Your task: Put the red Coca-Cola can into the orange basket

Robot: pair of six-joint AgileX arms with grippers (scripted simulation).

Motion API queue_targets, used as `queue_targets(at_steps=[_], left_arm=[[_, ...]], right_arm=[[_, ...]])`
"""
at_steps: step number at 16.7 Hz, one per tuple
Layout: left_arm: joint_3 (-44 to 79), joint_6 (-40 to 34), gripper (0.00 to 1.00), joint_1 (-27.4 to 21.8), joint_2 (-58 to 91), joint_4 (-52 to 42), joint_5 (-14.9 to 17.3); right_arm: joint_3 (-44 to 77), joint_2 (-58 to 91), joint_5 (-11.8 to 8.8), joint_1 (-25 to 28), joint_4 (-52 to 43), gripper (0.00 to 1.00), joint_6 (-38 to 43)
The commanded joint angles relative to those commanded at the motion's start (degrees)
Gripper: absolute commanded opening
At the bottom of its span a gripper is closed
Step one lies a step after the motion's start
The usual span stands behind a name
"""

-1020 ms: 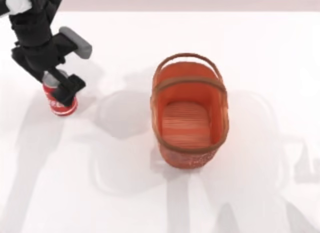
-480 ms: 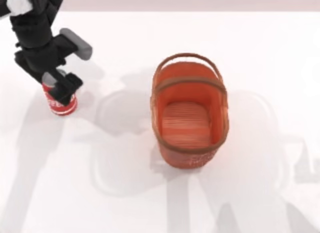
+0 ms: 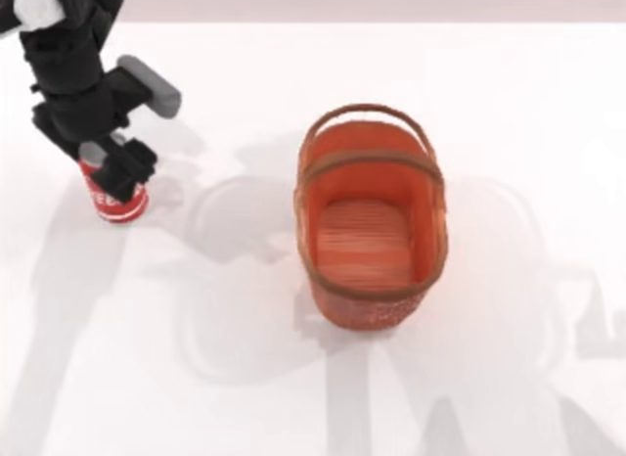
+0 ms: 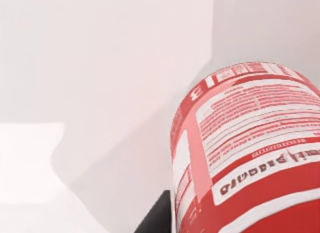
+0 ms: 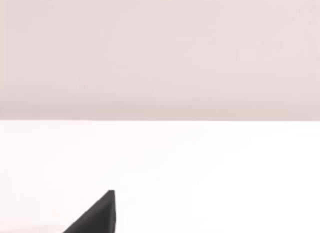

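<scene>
Now, left gripper (image 3: 115, 172): down over the red Coca-Cola can, jaws closed on its upper part, well to the left of the orange basket.
Red Coca-Cola can (image 3: 119, 200): standing on the bench, upright or close to it, its top hidden under the black gripper; only the lower red body with white lettering shows from above.
Can up close (image 4: 250, 153): fills much of the left wrist view, the printed label turned to the camera, one dark finger (image 4: 155, 218) at its side.
Orange basket (image 3: 430, 231): sitting on the bench, handle arched across its far end, ribbed floor bare inside.
Bench (image 3: 245, 378): white, crossed by soft grey shadows.
Right arm: out of the top view; its wrist view shows only the bench, a wall, and a dark corner I cannot identify, so the state of its jaws I cannot tell.
</scene>
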Motion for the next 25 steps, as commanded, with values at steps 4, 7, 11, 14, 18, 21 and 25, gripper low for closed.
queue_targets(at_steps=[4,7,11,14,18,21,25], left_arm=[[0.0,0.0,0.00,0.0,0.0,0.0,0.0],[0.0,0.0,0.00,0.0,0.0,0.0,0.0],[-0.2,-0.1,0.00,0.0,-0.2,0.6,0.5],[-1.4,-1.9,0.00,-0.8,-0.7,6.1,4.9],[-4.8,-7.3,0.00,-2.4,-1.5,21.7,16.2],[-8.9,-13.1,0.00,-3.8,-2.4,38.1,27.3],[-15.6,-21.8,0.00,-5.9,-4.2,62.1,43.4]], right_arm=[[0.0,0.0,0.0,0.0,0.0,1.00,0.0],[0.0,0.0,0.0,0.0,0.0,1.00,0.0],[0.0,0.0,0.0,0.0,0.0,1.00,0.0],[0.0,0.0,0.0,0.0,0.0,1.00,0.0],[0.0,0.0,0.0,0.0,0.0,1.00,0.0],[0.0,0.0,0.0,0.0,0.0,1.00,0.0],[0.0,0.0,0.0,0.0,0.0,1.00,0.0]])
